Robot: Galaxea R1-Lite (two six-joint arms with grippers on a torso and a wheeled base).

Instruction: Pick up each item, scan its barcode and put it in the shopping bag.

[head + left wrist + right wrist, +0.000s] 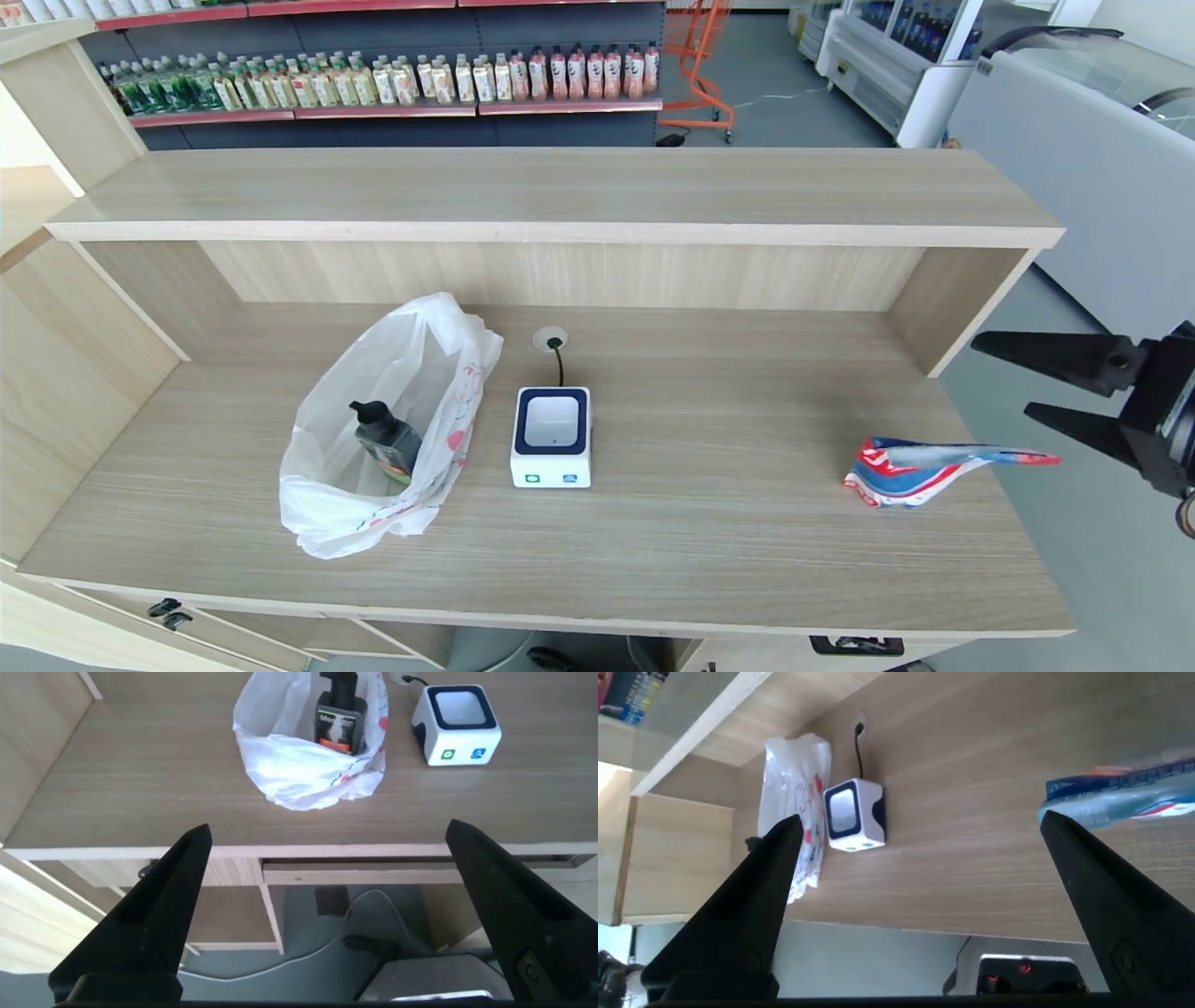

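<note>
Spread wide and empty, my right gripper (1001,376) should straddle the pouch (920,469) mid-body, firm enough to tilt it toward the scanner (551,436); my left gripper (327,833) gapes too.

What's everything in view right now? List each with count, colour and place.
counter: 1, light wood, in front of the robot.
shopping bag: 1, white, open, on the counter's left part.
pump bottle: 1, dark with black cap, inside the shopping bag.
scanner: 1, white and dark blue, mid-counter, right of the bag.
snack pouch: 1, red, white and blue, at the counter's right end.
drink bottles: many, mixed colours, on the shelf behind.
left gripper: 1, black, open, before the counter's front edge.
right gripper: 1, black, open, beyond the counter's right edge.
</note>
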